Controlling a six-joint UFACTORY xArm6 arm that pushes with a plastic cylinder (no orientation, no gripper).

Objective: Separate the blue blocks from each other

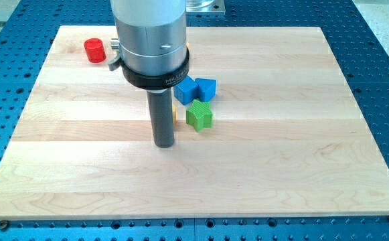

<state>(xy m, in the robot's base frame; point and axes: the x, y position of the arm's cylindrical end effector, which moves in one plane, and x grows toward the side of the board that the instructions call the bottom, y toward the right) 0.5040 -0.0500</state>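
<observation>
The green star block (199, 115) sits a little toward the view's top of the counter's (281, 154) middle, and everything else is easiest placed from it. Just toward the view's top of it lie the 2 blue blocks, side by side and touching or very nearly so: a blue cube (186, 90) up and slightly to the view's left of the green star block, partly tucked under the arm's wide grey housing (151, 40), and a blue wedge-like block (206, 88) up and slightly to the view's right. The wedge-like one comes very close to the green star block's upper edge; I cannot tell whether they touch.

There is no grasping end effector here, only a straight dark rod (163, 117) with nothing held. My tip (163, 143) rests on the wood to the view's left of the green star block and a bit lower, near it but apart. A thin sliver of yellow block (175, 111) peeks out between the rod and the green star block, its shape hidden.

Well off toward the view's upper left from the green star block stands a red cylinder (94, 50), near the counter's corner.
</observation>
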